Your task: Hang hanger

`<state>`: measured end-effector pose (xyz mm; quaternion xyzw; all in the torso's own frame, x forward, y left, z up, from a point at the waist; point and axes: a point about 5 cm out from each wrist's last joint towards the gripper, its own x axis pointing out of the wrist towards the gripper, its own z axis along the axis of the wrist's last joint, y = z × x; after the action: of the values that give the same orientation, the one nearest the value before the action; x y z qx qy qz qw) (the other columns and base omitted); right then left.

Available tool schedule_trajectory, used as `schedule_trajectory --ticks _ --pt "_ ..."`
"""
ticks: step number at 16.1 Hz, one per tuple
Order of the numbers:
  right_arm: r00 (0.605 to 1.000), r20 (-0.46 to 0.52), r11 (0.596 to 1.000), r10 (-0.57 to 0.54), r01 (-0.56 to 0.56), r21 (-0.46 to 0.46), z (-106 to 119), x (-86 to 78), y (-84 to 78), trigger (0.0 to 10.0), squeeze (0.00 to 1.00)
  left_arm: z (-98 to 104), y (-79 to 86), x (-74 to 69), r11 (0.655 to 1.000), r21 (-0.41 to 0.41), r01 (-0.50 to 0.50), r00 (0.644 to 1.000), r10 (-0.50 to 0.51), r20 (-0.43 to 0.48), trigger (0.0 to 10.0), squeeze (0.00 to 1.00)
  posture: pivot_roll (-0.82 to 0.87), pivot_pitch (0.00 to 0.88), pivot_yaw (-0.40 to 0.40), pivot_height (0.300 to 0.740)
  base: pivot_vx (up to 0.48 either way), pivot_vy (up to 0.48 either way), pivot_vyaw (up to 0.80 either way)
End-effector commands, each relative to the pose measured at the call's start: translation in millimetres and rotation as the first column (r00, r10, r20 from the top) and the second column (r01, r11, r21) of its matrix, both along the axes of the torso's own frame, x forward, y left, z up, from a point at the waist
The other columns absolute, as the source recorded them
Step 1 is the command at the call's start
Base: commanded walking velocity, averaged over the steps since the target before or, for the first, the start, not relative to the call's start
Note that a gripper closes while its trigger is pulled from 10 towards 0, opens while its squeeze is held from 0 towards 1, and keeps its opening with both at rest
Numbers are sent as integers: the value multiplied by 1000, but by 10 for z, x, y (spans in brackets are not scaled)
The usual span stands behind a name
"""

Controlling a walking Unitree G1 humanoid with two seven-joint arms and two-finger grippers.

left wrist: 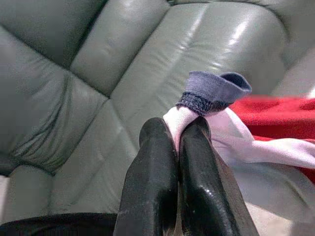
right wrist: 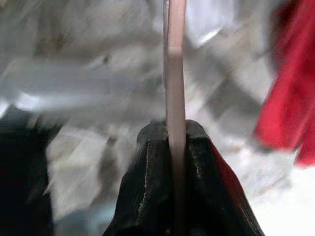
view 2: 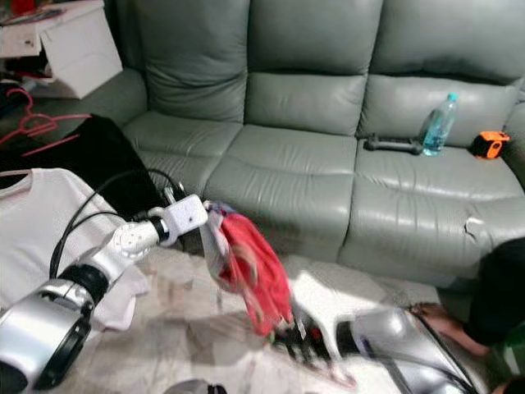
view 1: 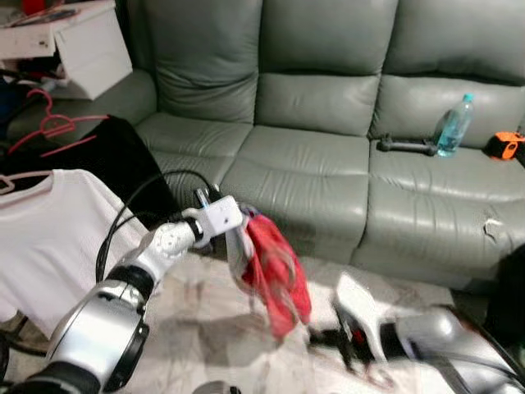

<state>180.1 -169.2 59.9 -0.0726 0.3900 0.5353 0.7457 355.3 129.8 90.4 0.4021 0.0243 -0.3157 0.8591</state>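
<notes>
In front of the smooth grey leather sofa (view 1: 328, 156), the left gripper (left wrist: 177, 142) is pinched tight on a limp red-and-white garment (view 1: 275, 271) with a ribbed blue collar. The blurred right gripper (right wrist: 174, 142), low near the floor, clamps a thin pink hanger (right wrist: 175, 73). The soft cloth could slide free

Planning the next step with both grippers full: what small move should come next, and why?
Probably bring the right gripper, shut on the pink hanger, up toward the red and white garment that the left gripper holds by its collar, since the two hang apart.
</notes>
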Motion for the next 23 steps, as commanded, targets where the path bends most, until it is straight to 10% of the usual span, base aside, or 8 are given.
schedule_trajectory --ticks 1,9,15,19,23 --pt "996 29 996 87 -88 30 96 -63 65 10000 0 55 27 43 1000 1 -26 999 26 20 10000 0 -153 0 88 740 0 0 0" --pt "934 352 992 -66 24 122 665 -244 -170 10000 0 -36 429 62 961 78 -266 964 266 13 10000 0 -197 16 122 740 0 0 0" --pt "855 404 937 -325 234 259 729 -236 -170 10000 0 -80 768 61 806 -77 -586 808 575 -128 10000 0 -212 17 124 740 0 0 0" --pt "645 473 800 -600 482 356 623 -83 -84 10000 0 -125 878 21 693 -195 -694 719 653 -237 10000 0 -189 6 112 740 0 0 0" --pt "227 600 537 -767 739 407 668 129 -296 10000 0 -142 899 -2 640 -284 -714 700 651 -293 10000 0 -182 0 110 740 0 0 0"
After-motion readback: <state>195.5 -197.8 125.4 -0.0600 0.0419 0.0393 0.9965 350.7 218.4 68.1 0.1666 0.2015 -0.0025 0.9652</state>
